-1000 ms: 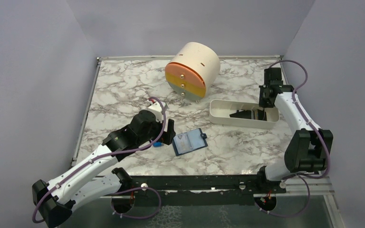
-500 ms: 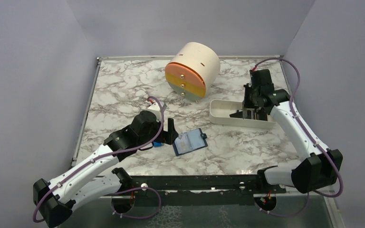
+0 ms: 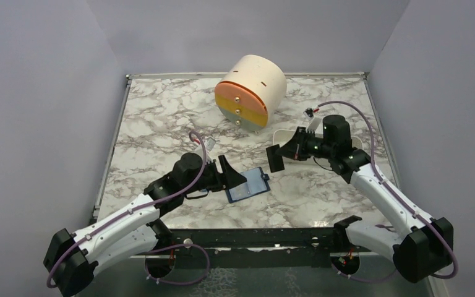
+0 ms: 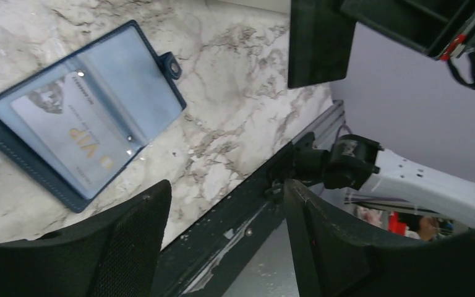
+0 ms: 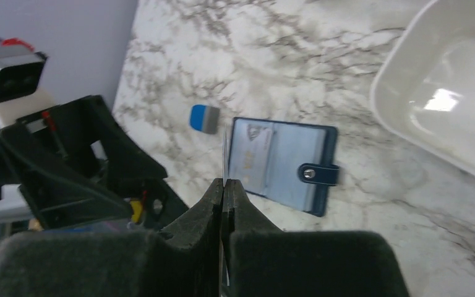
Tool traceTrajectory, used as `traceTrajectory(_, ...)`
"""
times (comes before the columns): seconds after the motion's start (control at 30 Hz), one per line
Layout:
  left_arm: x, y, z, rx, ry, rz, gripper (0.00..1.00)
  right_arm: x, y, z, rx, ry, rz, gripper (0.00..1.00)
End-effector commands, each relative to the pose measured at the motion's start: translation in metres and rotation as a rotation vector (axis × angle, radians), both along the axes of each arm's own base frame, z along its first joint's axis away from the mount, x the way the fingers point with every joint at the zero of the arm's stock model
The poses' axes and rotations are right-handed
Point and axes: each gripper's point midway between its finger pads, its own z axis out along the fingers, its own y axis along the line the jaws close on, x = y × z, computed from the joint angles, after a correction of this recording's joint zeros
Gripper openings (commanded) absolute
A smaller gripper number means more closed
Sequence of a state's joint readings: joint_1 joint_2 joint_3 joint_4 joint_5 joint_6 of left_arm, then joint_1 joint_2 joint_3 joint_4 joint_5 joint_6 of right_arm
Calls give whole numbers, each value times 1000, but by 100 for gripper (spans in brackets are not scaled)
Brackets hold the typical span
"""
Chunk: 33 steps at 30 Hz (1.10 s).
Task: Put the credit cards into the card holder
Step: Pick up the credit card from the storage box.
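open card holder (image 4: 145, 86) shows a "vip" card (image 4: 74, 133); right jaws pinch another card (image 5: 224, 154) edge-on; left jaws gape empty.

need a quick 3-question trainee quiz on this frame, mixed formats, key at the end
1. True or false: the card holder lies open on the table.
2. What is the right gripper pinching? A) nothing B) a credit card, seen edge-on C) the card holder's snap tab
3. How many cards show inside the holder's pockets?

Key
1. True.
2. B.
3. One, the VIP card in one half.
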State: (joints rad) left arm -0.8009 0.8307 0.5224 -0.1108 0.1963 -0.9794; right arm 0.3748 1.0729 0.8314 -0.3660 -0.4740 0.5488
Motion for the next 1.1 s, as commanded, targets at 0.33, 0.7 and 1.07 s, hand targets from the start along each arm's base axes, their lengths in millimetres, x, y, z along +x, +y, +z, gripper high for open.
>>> traceTrajectory(0.33,0,-36,71,-348,-93,-92,57,-60,50,73,509,-34,330,1)
traceTrajectory(0.7,2,-50,107,-429,-163,-154,56,-75,58,77,550,5,391,1)
traceTrajectory(1.07,5,-53,116,-455,-175,-152,0,-83,63,59,531,45,423,3)
